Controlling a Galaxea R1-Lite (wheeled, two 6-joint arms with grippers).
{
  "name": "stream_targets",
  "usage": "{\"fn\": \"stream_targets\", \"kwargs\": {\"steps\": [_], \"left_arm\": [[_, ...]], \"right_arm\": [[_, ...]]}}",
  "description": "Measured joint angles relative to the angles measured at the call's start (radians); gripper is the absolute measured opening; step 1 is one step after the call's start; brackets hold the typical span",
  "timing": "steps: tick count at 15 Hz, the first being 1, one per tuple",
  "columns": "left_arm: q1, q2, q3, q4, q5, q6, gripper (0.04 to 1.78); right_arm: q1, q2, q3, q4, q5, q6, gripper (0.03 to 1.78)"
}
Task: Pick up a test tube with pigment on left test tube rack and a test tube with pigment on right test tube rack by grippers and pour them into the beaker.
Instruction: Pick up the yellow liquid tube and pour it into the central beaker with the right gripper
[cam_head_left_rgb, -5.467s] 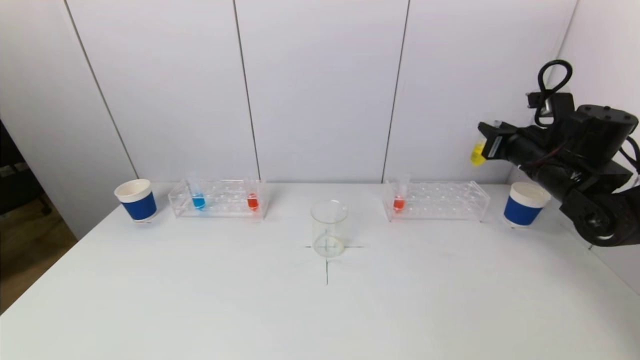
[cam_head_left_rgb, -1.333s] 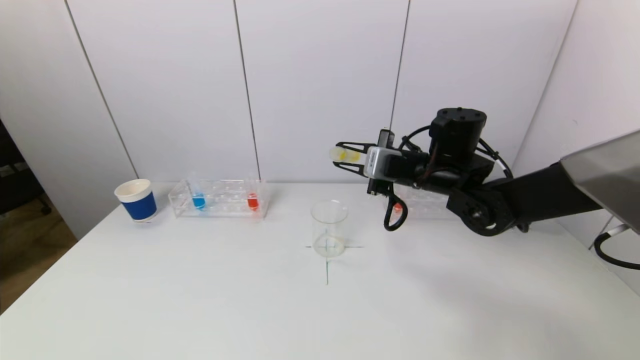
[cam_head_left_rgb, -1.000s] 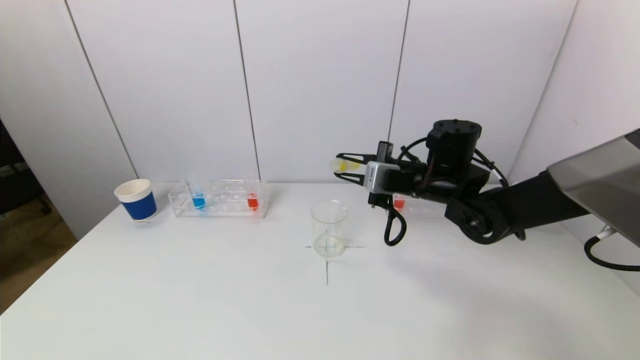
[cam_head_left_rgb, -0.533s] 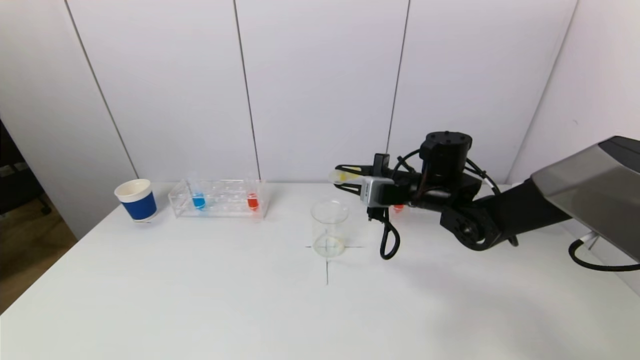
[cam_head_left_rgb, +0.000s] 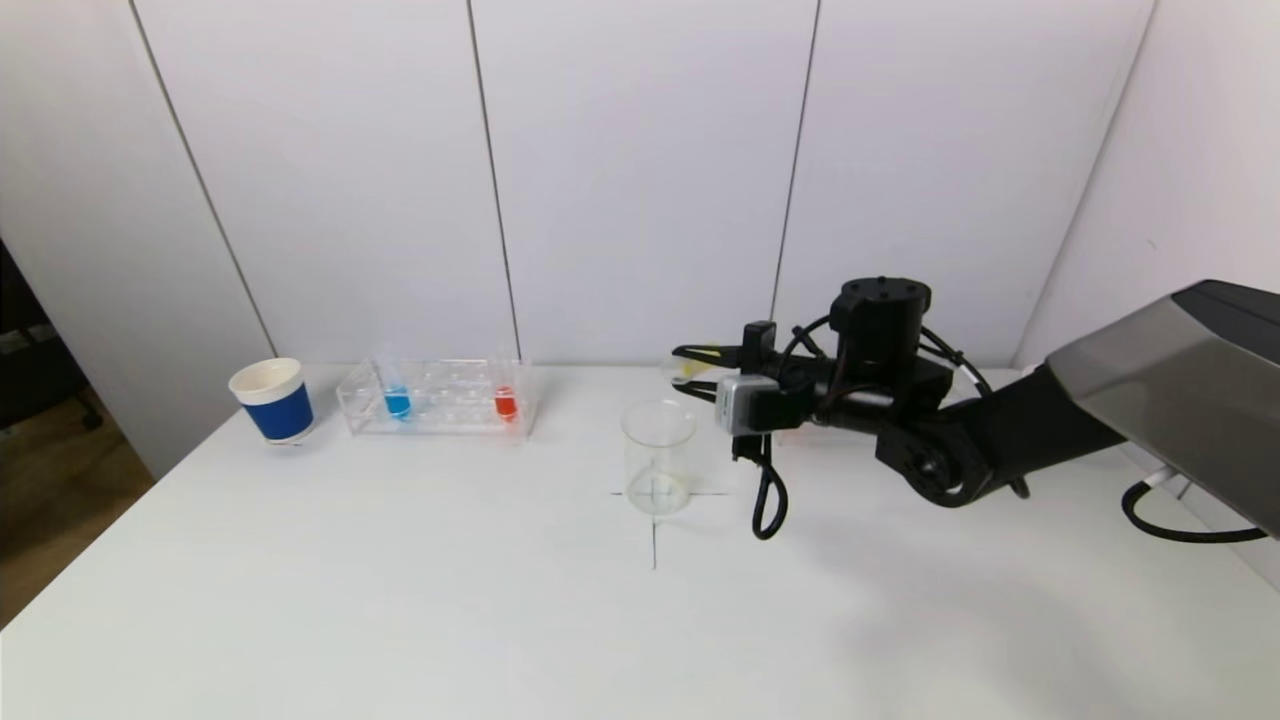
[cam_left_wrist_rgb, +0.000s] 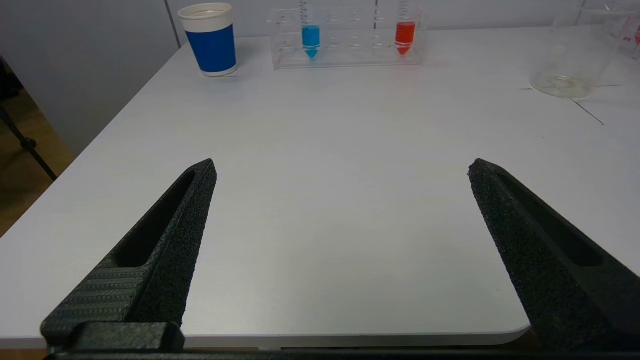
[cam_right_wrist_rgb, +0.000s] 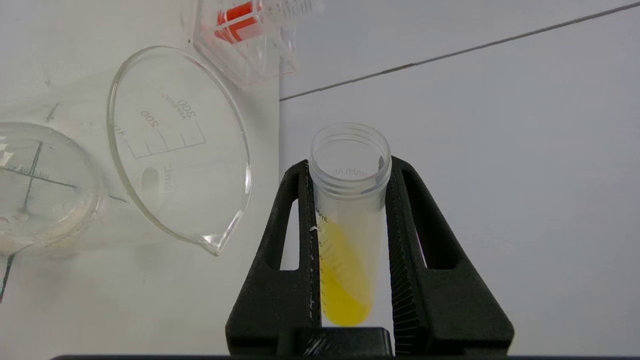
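My right gripper is shut on a clear test tube of yellow pigment, held almost level with its open mouth just above and behind the rim of the glass beaker. In the right wrist view the tube sits between both fingers, the pigment pooled in its lower part, and the beaker lies close beside it. The left test tube rack holds a blue tube and a red tube. The right rack is hidden behind my right arm. My left gripper is open and empty over the table's near edge.
A blue paper cup stands left of the left rack. The beaker stands on a cross marked on the white table. A loop of black cable hangs from my right wrist next to the beaker. A white wall closes the back.
My right arm has come down and far left with the yellow tube, bringing its mouth from over the right side of the table to just over the beaker's rim. The left gripper has stayed open.
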Motion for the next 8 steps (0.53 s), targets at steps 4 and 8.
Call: {"fn": "stream_targets", "kwargs": {"steps": [4,8], "left_arm": [[0.000,0.000,0.000,0.000,0.000,0.000,1.76],[0.000,0.000,0.000,0.000,0.000,0.000,1.76]], "right_arm": [[0.002,0.001,-0.018,0.035,-0.003,-0.040,0.45],[0.000,-0.004,-0.036,0.089,-0.021,-0.104,0.45]]}}
